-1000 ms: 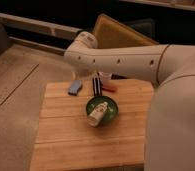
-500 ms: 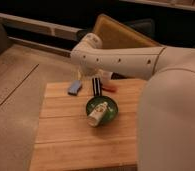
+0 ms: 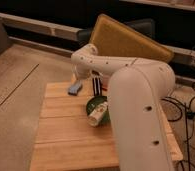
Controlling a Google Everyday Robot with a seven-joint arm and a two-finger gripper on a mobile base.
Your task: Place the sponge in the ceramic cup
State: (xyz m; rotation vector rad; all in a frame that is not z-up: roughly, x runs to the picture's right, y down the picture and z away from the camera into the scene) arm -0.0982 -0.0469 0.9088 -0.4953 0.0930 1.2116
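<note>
arm (image 3: 136, 100) swung closer; gripper (image 3: 96, 85) held at 1 o'clock of sponge (image 3: 75, 89), grip state unreadable; sponge unmoved on board (image 3: 61, 135), 11 o'clock of cup (image 3: 97, 116), not in it

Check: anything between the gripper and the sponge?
Nothing: in the camera view only a short bare strip of the wooden table separates the gripper, hanging near the table's far edge, from the sponge.

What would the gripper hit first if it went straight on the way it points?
Probably the wooden board itself: the gripper, near the board's far edge, points down at bare wood between the sponge and the green bowl. Depth is unclear, so the bowl's far rim could come first.
</note>
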